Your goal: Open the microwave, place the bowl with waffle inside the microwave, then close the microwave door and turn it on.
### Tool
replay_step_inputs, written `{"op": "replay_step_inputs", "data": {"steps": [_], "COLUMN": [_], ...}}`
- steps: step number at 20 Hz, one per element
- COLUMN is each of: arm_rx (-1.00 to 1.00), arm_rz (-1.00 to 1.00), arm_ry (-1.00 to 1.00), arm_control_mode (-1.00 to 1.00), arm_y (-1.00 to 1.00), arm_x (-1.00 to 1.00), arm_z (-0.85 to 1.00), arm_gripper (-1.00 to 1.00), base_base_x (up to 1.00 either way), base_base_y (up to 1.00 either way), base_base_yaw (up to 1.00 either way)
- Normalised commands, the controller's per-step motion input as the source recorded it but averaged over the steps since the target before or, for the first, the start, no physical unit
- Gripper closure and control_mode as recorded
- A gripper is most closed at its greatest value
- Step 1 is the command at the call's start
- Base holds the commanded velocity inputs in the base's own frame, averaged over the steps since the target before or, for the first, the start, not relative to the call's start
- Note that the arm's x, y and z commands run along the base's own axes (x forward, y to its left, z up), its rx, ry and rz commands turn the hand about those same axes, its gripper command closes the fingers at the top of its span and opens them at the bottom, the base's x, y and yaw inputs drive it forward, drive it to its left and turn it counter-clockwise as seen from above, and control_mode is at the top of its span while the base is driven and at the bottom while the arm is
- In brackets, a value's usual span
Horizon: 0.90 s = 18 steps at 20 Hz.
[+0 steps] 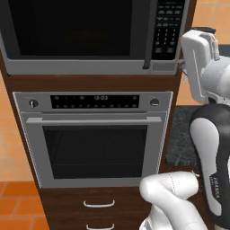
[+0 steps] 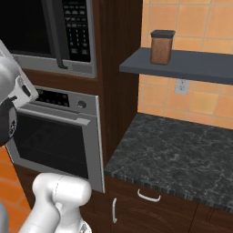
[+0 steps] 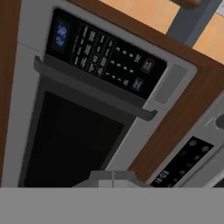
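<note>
Tool closed tight, holding nothing, raised beside the right edge of the microwave [image 1: 90,36]. Microwave built into the dark wood cabinet, directly above the silver oven [image 1: 94,134]. Microwave door [image 1: 72,28] shut, dark glass, vertical handle just left of the keypad panel [image 1: 167,27]. Brown canister [image 2: 162,46] upright on the grey shelf [image 2: 191,63], above the dark stone surface [image 2: 177,154].

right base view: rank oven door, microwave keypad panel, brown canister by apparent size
1. oven door, largest, though partly hidden by the arm.
2. microwave keypad panel.
3. brown canister, smallest; it sits farther back, so apparent size only.
</note>
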Motion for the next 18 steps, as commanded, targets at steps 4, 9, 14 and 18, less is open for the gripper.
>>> {"op": "replay_step_inputs", "data": {"steps": [4, 9, 14, 18], "arm_rx": [-0.12, -0.1, -0.01, 0.0], "arm_rz": [-0.06, -0.07, 0.0, 0.01], "arm_ry": [0.19, 0.24, 0.12, 0.03], "arm_control_mode": [-1.0, -1.0, -1.0, -1.0], "arm_y": [-0.62, -0.52, -0.03, 0.0], "arm_x": [-0.52, 0.02, 0.45, 0.53], "arm_z": [-0.03, -0.04, 0.0, 0.0], "arm_gripper": [1.0, 1.0, 1.0, 1.0], "base_base_x": [0.0, 0.0, 0.0, 0.0], "base_base_y": [0.0, 0.0, 0.0, 0.0], "base_base_yaw": [0.0, 0.0, 0.0, 0.0]}}
